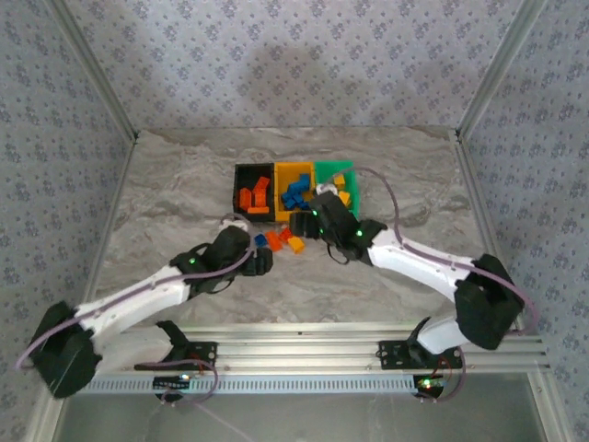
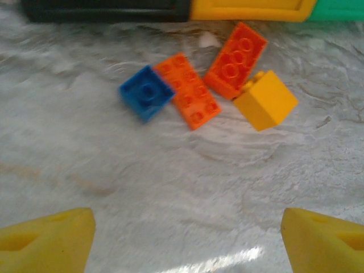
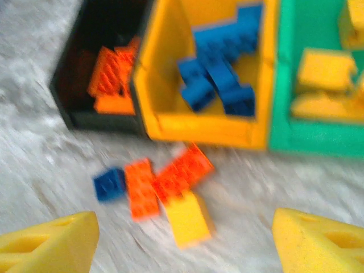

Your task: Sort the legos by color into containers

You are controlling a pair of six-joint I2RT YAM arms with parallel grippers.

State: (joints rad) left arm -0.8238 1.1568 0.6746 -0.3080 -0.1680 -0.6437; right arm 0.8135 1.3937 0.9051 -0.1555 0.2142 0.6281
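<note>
Four loose legos lie on the table just in front of the bins: a small blue one (image 2: 146, 92), an orange plate (image 2: 189, 91), a red-orange plate (image 2: 236, 60) and a yellow block (image 2: 265, 100). The right wrist view blurs the same blue (image 3: 109, 184), orange (image 3: 141, 189), red-orange (image 3: 183, 170) and yellow (image 3: 187, 219) pieces. My left gripper (image 2: 187, 239) (image 1: 260, 261) is open and empty, just short of them. Over their right side my right gripper (image 3: 185, 244) (image 1: 317, 214) is open, holding nothing.
The black bin (image 3: 96, 120) holds red-orange bricks (image 3: 111, 79). Blue bricks (image 3: 219, 79) fill the yellow-orange bin (image 3: 205, 129), and the green bin (image 3: 284, 85) has yellow bricks (image 3: 324, 79). Grey marbled tabletop (image 1: 166, 193) spreads left and right, fenced by patterned walls.
</note>
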